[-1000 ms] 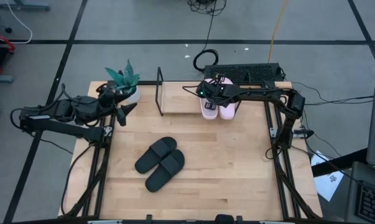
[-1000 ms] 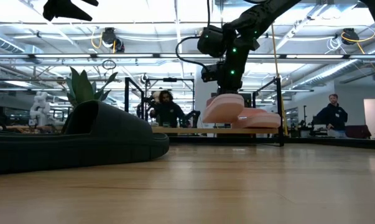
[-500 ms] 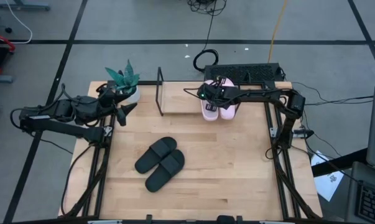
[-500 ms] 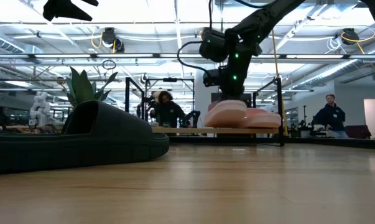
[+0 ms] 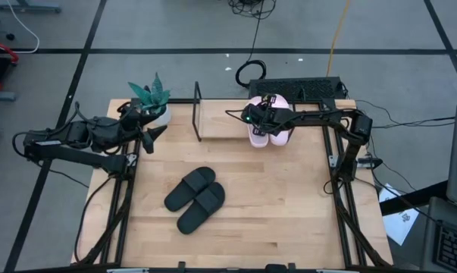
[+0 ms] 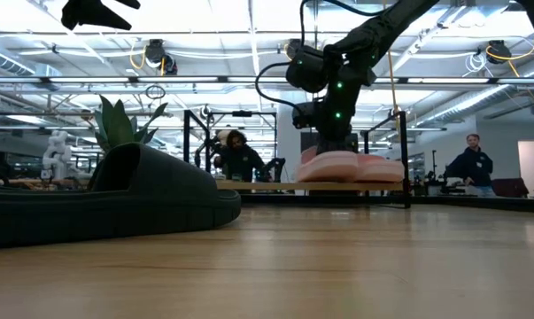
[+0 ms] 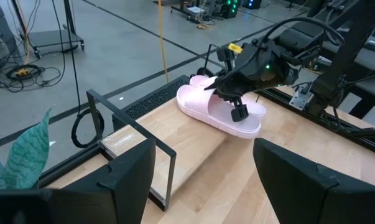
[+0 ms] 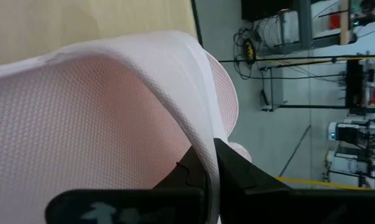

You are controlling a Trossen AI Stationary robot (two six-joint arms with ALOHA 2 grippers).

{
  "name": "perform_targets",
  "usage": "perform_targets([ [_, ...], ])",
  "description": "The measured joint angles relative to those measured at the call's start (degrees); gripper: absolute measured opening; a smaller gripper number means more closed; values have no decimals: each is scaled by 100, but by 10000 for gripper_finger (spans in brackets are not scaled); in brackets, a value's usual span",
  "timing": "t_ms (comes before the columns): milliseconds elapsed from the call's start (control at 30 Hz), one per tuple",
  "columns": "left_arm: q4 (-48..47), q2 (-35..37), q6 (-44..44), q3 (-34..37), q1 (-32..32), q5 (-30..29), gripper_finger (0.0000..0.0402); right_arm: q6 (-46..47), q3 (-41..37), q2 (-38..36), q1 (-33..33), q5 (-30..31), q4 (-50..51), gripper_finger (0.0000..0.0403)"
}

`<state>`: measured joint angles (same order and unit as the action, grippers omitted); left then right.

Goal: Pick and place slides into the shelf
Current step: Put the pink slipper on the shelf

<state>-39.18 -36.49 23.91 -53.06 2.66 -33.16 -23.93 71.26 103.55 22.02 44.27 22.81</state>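
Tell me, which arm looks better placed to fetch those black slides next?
Probably left. The left gripper hangs open and free, while the right gripper is shut on a pink slide at the shelf, farther from the black slides.

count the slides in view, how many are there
4. Two pink slides sit side by side on the shelf, the right claw shut on the strap of one. Two black slides lie together mid-table. None look hidden.

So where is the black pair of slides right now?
In the high view the black slides lie side by side on the bare tabletop, left of centre toward the near edge, clear of the shelf and of both pincers.
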Motion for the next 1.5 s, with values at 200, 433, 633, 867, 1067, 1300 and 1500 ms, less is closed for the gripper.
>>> perform_targets([
  [200, 0, 0, -7, 0, 2, -17, 273, -179, 0, 0, 2, 112, -197, 1],
  [433, 0, 0, -18, 0, 2, -20, 273, -212, 0, 0, 20, 86, -197, 2],
  [633, 0, 1, -16, 0, 1, -20, 273, -184, 0, 0, 48, -93, -162, 2],
  [867, 0, 2, -14, 0, 1, -20, 273, -141, 0, 4, 44, -98, -149, 3],
  [1067, 0, 0, -4, 0, 0, -8, 273, -140, 2, 4, 44, -102, -118, 19],
  [1300, 0, 0, -5, 0, 0, 10, 273, -122, 2, 5, 44, -190, -30, 37],
  [1500, 0, 1, -7, 0, 2, 12, 273, -120, 2, 4, 44, -393, 101, 57],
])
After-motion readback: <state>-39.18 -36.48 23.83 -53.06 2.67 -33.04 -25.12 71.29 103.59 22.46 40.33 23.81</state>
